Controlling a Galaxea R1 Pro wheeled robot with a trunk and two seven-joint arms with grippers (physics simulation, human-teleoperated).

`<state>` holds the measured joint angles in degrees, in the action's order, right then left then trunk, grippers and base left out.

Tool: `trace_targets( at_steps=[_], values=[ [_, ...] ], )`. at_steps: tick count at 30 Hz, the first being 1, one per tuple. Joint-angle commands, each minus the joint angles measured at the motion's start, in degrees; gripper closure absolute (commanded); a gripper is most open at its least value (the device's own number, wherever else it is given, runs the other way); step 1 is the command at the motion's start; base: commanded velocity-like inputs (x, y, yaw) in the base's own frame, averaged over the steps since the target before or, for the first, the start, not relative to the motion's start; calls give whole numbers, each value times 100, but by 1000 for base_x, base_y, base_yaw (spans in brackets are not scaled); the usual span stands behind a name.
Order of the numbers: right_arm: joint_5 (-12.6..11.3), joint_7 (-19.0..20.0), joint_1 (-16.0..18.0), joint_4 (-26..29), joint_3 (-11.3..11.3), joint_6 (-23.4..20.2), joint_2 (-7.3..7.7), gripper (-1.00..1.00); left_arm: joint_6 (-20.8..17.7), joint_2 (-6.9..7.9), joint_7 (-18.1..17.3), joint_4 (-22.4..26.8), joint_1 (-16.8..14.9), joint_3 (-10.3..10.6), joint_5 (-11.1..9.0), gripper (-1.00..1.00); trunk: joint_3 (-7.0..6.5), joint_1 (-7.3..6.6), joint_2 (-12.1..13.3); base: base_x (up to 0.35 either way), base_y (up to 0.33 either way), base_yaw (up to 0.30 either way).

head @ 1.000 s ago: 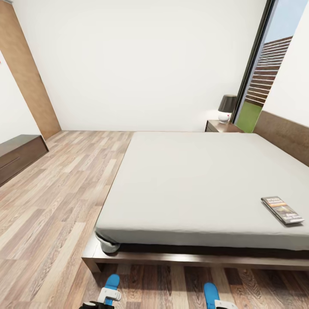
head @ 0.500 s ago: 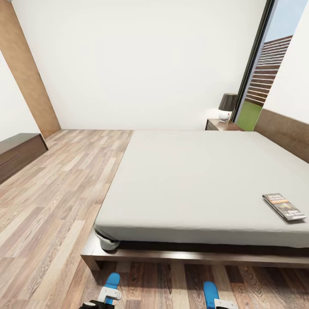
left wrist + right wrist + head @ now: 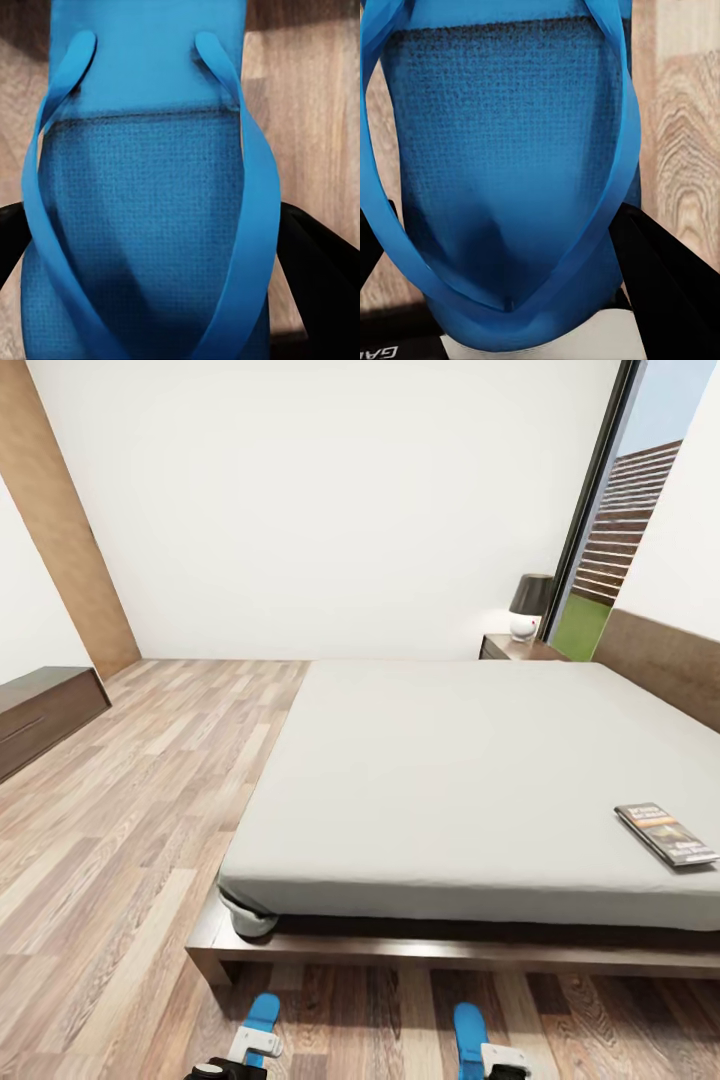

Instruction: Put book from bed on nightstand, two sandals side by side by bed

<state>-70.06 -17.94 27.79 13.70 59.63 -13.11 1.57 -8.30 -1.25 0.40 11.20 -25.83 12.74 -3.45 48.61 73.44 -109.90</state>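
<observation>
The grey-mattressed bed [image 3: 450, 780] stands ahead of me, and the book [image 3: 665, 835] lies flat on it near the right edge. A nightstand [image 3: 518, 648] stands at the bed's far corner. Low over the wood floor by the bed's near side, my left gripper [image 3: 253, 1048] is shut on one blue sandal [image 3: 263, 1014] and my right gripper [image 3: 498, 1058] on the other sandal [image 3: 466, 1028]. In the left wrist view, black fingers [image 3: 319, 262] clamp the sandal [image 3: 150, 195] from both sides. The right wrist view likewise shows fingers [image 3: 664, 274] against a sandal [image 3: 502, 150].
A black-shaded lamp [image 3: 528, 605] stands on the nightstand. A low dark dresser [image 3: 40, 712] lines the left wall, with open plank floor [image 3: 130, 810] between it and the bed. A tall window [image 3: 615, 530] and the wooden headboard [image 3: 665, 665] are at right.
The right gripper has carried its sandal leftward, closer to the left one. The whole view has shifted slightly, so the camera moved. The book and bed stay put.
</observation>
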Motion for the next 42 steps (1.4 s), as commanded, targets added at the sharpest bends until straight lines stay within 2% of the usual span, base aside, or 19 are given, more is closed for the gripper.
trace_targets(
  at_steps=[1,7,16,27,35,42],
  values=[
    [-27,-46,5,35,39,-29,16,100,-32,2,4,12,-1,35,-38,100,23,22,-44,0,0,0],
    [-25,-2,6,78,40,-33,48,100,-32,2,4,13,-1,35,-44,100,131,154,-284,0,0,0],
    [-25,239,-7,234,48,-34,218,100,61,2,4,13,-1,35,-43,100,293,351,-645,0,0,0],
    [6,540,-5,247,57,-10,247,100,252,9,4,14,-1,25,-43,100,490,593,-1087,0,0,0],
    [10,914,-15,248,57,-7,426,100,228,-18,12,44,-5,0,-50,100,634,769,-1407,0,0,0],
    [10,1001,-6,247,57,-26,470,100,209,-37,8,137,-58,10,-50,100,759,922,-1688,0,0,0]
  ],
)
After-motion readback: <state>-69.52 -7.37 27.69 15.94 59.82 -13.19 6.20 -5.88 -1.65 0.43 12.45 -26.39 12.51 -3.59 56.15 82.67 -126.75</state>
